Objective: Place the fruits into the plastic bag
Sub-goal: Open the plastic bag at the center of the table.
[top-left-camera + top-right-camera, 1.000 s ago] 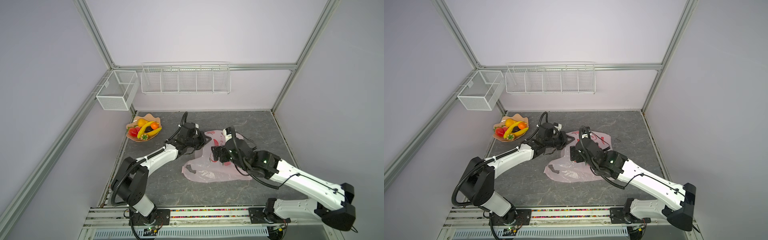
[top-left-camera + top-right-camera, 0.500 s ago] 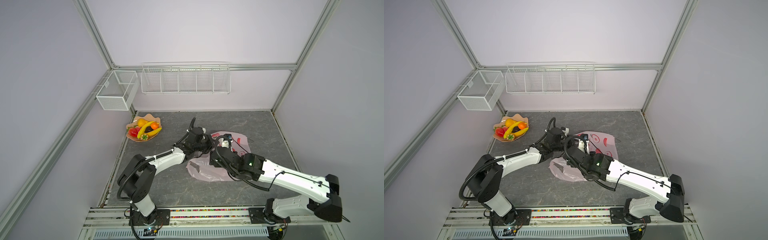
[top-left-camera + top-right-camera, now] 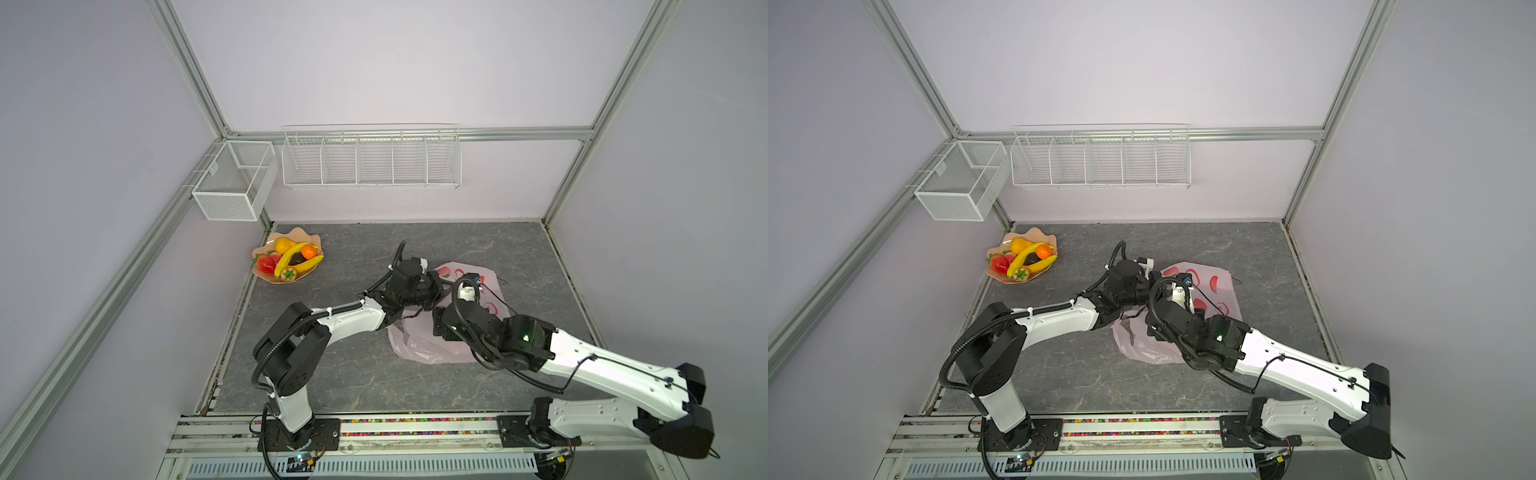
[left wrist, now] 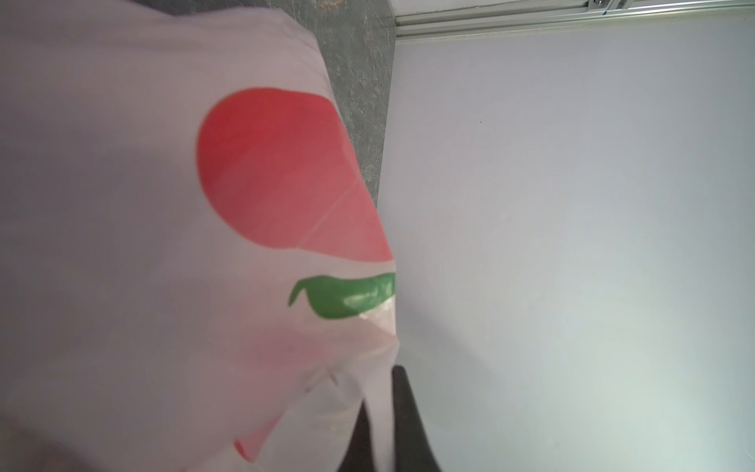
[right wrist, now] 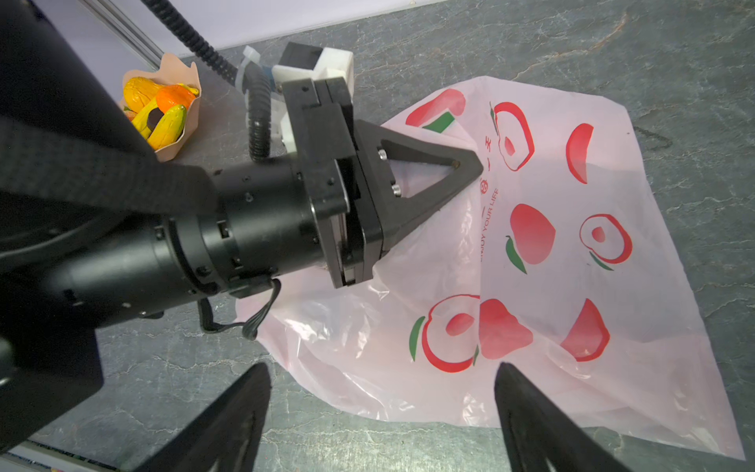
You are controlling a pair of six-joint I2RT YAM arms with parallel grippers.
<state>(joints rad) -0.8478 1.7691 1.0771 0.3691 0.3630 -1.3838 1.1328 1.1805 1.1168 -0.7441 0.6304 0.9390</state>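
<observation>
The plastic bag (image 5: 539, 282), pale pink with red fruit prints, lies crumpled on the grey table (image 3: 519, 257) in both top views, partly under both arms. My left gripper (image 5: 474, 165) is shut on a fold of the bag, and thin film shows pinched between its dark fingers (image 4: 404, 425). My right gripper (image 5: 382, 374) hangs open over the bag's near edge, holding nothing. The fruits (image 3: 291, 259) are heaped in a peach dish (image 3: 266, 277) at the far left: bananas, a pear, an orange, strawberries and a dark piece. They also show in the right wrist view as fruits (image 5: 161, 110).
A long white wire rack (image 3: 370, 160) and a mesh box (image 3: 232, 183) hang on the back and left walls above the dish. The left arm (image 3: 345, 320) stretches across the table's middle. A metal rail (image 3: 415, 428) runs along the front edge.
The left gripper has dragged the bag's edge to the right, folding the flat bag over on itself. The right arm has moved slightly nearer, over the bag's near side.
</observation>
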